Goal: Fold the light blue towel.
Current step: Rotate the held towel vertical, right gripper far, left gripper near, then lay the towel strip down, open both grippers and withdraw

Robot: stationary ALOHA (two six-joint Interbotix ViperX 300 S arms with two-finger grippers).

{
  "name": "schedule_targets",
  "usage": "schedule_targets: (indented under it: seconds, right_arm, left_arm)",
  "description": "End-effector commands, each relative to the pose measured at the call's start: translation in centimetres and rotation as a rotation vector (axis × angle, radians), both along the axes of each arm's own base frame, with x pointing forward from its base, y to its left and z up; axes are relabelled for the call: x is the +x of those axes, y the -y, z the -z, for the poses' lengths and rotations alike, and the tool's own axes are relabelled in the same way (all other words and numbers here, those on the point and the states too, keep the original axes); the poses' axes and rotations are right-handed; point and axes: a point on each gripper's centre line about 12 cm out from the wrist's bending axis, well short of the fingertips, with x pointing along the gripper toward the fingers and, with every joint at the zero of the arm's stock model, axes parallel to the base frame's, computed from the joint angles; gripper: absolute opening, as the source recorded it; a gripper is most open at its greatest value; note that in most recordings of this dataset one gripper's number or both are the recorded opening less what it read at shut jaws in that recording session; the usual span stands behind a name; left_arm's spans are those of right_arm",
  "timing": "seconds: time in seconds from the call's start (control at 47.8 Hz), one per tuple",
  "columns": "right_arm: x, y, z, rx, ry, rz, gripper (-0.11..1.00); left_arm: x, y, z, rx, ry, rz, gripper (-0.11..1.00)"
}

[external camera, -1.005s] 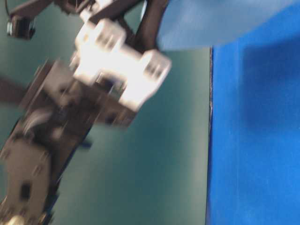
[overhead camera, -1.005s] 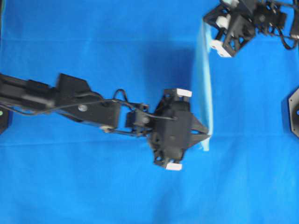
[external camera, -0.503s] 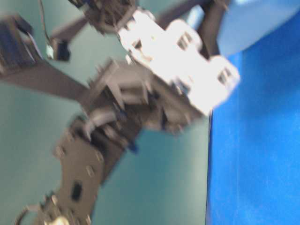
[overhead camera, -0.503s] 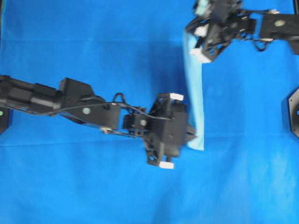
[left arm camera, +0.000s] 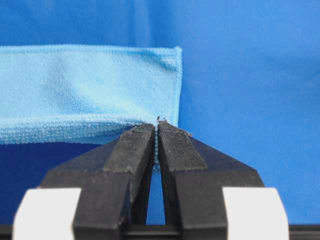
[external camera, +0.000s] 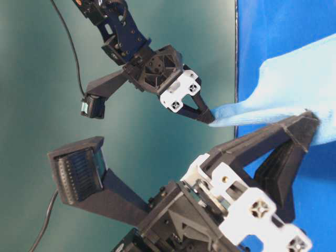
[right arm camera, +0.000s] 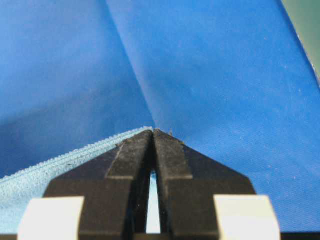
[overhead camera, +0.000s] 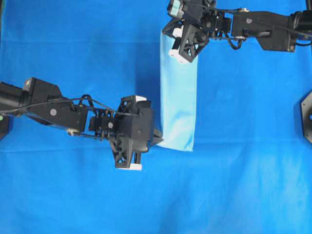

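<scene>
The light blue towel (overhead camera: 178, 105) hangs as a long doubled strip above the royal-blue sheet, stretched between both grippers. My left gripper (overhead camera: 158, 138) is shut on the strip's near left corner; in the left wrist view the towel (left arm camera: 90, 95) runs left from the pinched tips of the left gripper (left arm camera: 157, 126). My right gripper (overhead camera: 171, 35) is shut on the far corner, and the right wrist view shows the hem (right arm camera: 75, 152) trailing left from the right gripper (right arm camera: 153, 132). From table level the towel (external camera: 283, 94) sags between the right gripper (external camera: 211, 119) and the left gripper (external camera: 313, 118).
The deep royal-blue sheet (overhead camera: 73, 195) covers the table all around. A black arm base (overhead camera: 306, 117) sits at the right edge. A green surface (external camera: 173, 157) shows beyond the sheet's edge at table level.
Both grippers have carried the towel to the left across the sheet, staying shut on its corners. The strip now looks wider from above.
</scene>
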Motion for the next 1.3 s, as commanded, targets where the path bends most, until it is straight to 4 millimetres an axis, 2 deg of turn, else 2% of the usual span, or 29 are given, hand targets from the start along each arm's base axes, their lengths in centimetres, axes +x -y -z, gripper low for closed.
schedule_targets:
  seconds: [0.0, 0.314, 0.356, 0.398, 0.523, 0.586, 0.628, 0.733, 0.963, 1.11, 1.277]
  right_arm:
    - [0.2, 0.8, -1.6, -0.024, 0.042, 0.007, 0.01]
    - [0.4, 0.1, -1.6, -0.042, 0.038, -0.028, 0.04]
    - [0.3, 0.1, -1.7, -0.043, 0.039, -0.027, 0.12]
    - [0.3, 0.0, -1.6, -0.046, 0.036, -0.031, 0.25]
    - [0.4, -0.1, -1.6, -0.061, 0.029, -0.046, 0.61]
    - [0.4, -0.1, -1.8, -0.064, 0.03, -0.049, 0.63]
    - [0.4, -0.1, -1.9, -0.065, 0.033, -0.049, 0.6]
    - [0.3, -0.4, -2.8, -0.075, 0.046, -0.053, 0.55]
    - [-1.5, -2.5, -5.9, -0.095, 0.091, -0.069, 0.56]
    - [-3.6, -4.6, -7.4, -0.089, 0.142, -0.088, 0.56]
    - [-6.6, -7.5, -8.3, -0.059, 0.235, -0.126, 0.55]
  left_arm:
    - [0.1, 0.9, -1.5, -0.008, 0.05, 0.021, 0.02]
    - [0.7, 0.2, -2.0, -0.006, 0.092, 0.006, 0.05]
    - [0.7, 0.2, -2.0, -0.005, 0.092, 0.007, 0.14]
    - [0.7, 0.1, -2.1, -0.005, 0.094, 0.006, 0.25]
    - [0.4, -0.1, -2.4, -0.001, 0.09, 0.004, 0.63]
    - [0.2, -0.2, -2.9, 0.007, 0.088, 0.007, 0.79]
    - [0.1, -0.3, -3.3, 0.011, 0.085, 0.008, 0.84]
    - [-0.7, -0.5, -4.7, 0.015, 0.075, 0.01, 0.81]
    - [-3.8, -1.6, -8.0, 0.015, 0.098, -0.005, 0.79]
    - [-6.6, -3.8, -10.3, 0.01, 0.182, -0.06, 0.79]
    - [-10.4, -6.7, -11.6, 0.012, 0.333, -0.146, 0.78]
